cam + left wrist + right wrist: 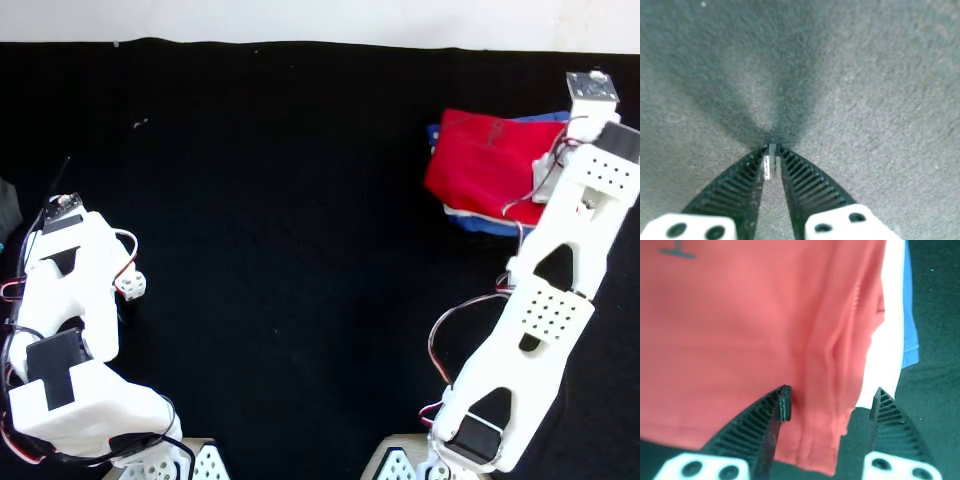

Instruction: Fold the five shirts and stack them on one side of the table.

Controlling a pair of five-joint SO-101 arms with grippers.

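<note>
1. A folded red shirt [480,160] is seen topping a stack at the far right of the black table [300,200], with a white shirt [890,340] and a blue shirt [909,315] beneath it.
2. The right gripper [832,401] is positioned over the red shirt's edge, with its jaws spread wide and nothing gripped.
3. The left gripper [771,150] is positioned low over bare table at the left, with its jaws closed together on nothing.

White plastic shells on left arm [90,300] and right arm [548,310], angular cut-outs, black servo blocks at joints, red, black and white cables looped alongside, dot-perforated panel on right arm, left gripper [772,150] and right gripper [832,397] black, ribbed inner faces, white holed mounts
</note>
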